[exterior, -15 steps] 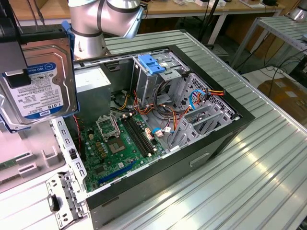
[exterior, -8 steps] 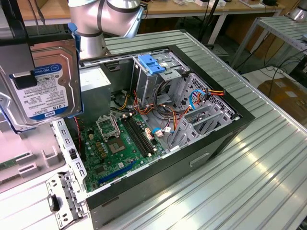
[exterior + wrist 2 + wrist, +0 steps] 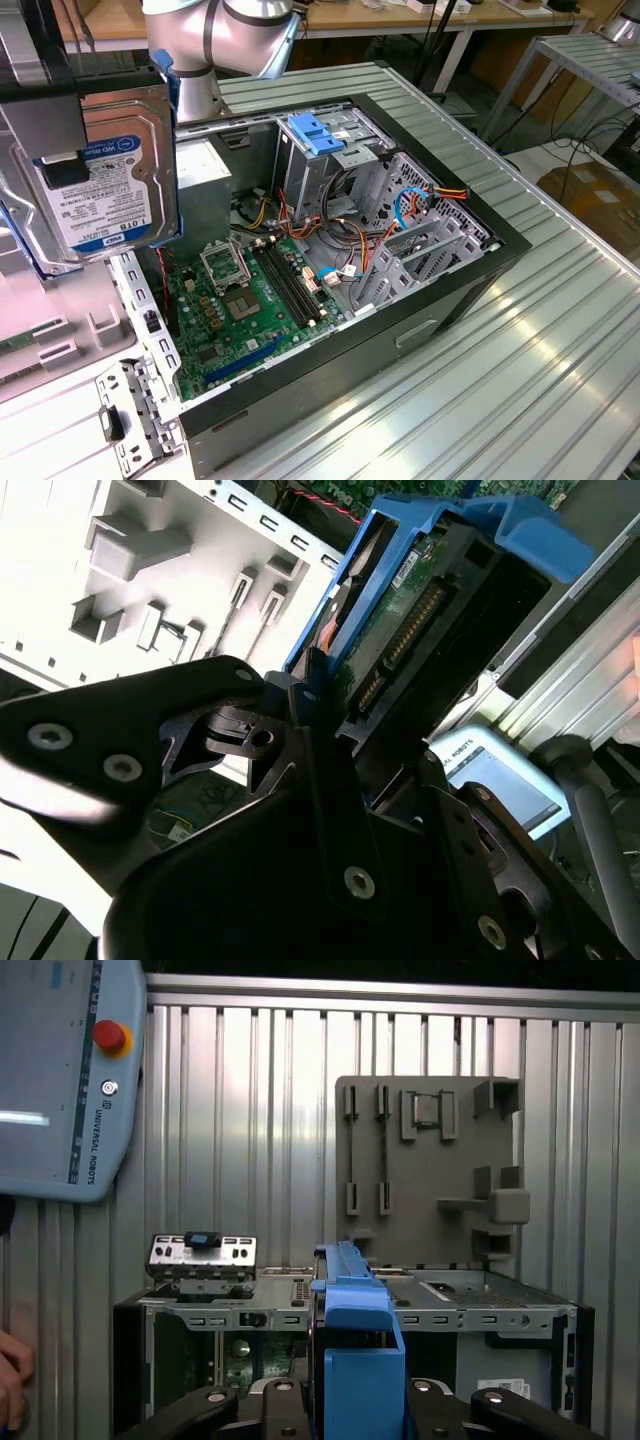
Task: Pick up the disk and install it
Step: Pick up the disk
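Note:
The disk [image 3: 105,165], a silver hard drive with a white label in blue side rails, hangs in the air at the exterior view's left, above the edge of the open computer case [image 3: 500,245]. My gripper [image 3: 58,160] is shut on its upper part. In the second wrist view the black fingers [image 3: 305,705] clamp the disk's [image 3: 420,610] blue-railed edge, with its circuit board and connector showing. In the first wrist view the disk's blue rail [image 3: 355,1360] stands on edge between the fingers [image 3: 285,1400], over the case [image 3: 460,1305] below.
Inside the case are a green motherboard [image 3: 240,300], coloured cables [image 3: 425,195] and a drive cage with a blue carrier [image 3: 315,132]. The removed grey side panel [image 3: 60,330] lies at the exterior view's left. A teach pendant [image 3: 60,1070] and a person's hand [image 3: 10,1380] lie on the ribbed metal table [image 3: 520,380].

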